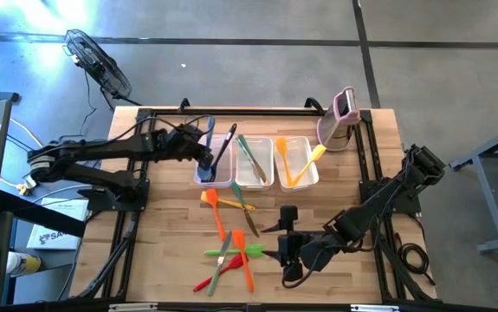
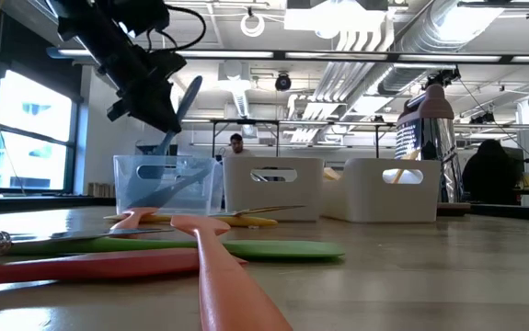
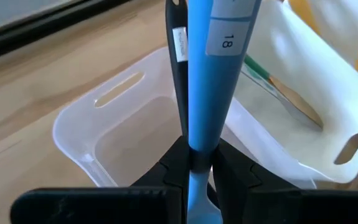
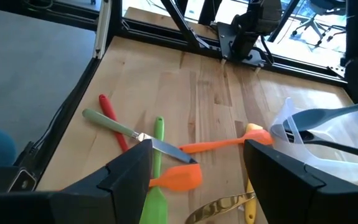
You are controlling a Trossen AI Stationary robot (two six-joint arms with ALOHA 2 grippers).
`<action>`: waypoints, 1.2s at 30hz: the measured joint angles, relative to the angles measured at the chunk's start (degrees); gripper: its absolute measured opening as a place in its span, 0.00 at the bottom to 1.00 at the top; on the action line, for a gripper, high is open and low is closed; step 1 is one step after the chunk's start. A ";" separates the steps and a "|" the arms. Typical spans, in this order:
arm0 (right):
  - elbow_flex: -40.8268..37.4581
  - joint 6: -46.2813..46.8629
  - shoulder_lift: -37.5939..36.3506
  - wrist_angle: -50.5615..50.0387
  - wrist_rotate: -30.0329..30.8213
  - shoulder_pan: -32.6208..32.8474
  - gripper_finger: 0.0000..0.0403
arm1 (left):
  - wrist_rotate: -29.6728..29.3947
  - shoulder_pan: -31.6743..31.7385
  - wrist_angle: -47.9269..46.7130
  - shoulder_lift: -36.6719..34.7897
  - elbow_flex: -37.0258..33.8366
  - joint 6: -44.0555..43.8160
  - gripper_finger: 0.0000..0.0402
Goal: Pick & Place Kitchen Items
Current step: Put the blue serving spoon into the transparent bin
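**Blue utensil held over the left tub; loose pile waits by the right arm**

Nearest the front edge of the table (image 1: 171, 286), a loose pile of utensils lies crossed over one another: an orange spatula (image 1: 248, 256), a green spatula (image 1: 234, 252), a red spoon (image 1: 205, 282) and, a little farther back, a yellow spoon (image 1: 234, 204). Most of them run roughly front to back, with the green one lying across them.

The right gripper (image 1: 285, 250) sits raised just beside this pile, on its right, fingers spread wide and holding nothing. In its wrist view the pile lies straight ahead between the two open fingers, the green and gold blades closest. This arm is clearly the nearer one for any pick from the pile, and I judge it would need to line its fingers across a handle rather than along it.

Farther back stand three tubs in a row. The left gripper (image 1: 203, 159) hangs over the left tub (image 1: 201, 178), fingers pressed together on the handle of a blue utensil (image 3: 211, 81). Its long axis runs down from the gripper into the tub, tilted rather than upright, as the low view shows. A black utensil (image 1: 223, 153) already leans in that tub. The drop turns on this: the blue utensil's lower end sits inside the tub walls, so opening the fingers should leave it there.

The middle tub (image 1: 267, 165) holds green-handled pieces, the right tub (image 1: 313, 178) orange and yellow ones. A pink-and-white gadget (image 1: 342, 117) stands beyond.
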 joint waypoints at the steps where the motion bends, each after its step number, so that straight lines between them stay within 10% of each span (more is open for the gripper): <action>1: 0.00 0.00 0.00 0.01 -0.02 0.03 0.60 | 0.26 0.00 0.04 0.30 0.00 -0.02 0.10; 36: 0.00 -0.04 0.02 -1.01 0.04 0.01 0.60 | 2.63 0.00 -0.08 3.69 0.00 0.90 0.16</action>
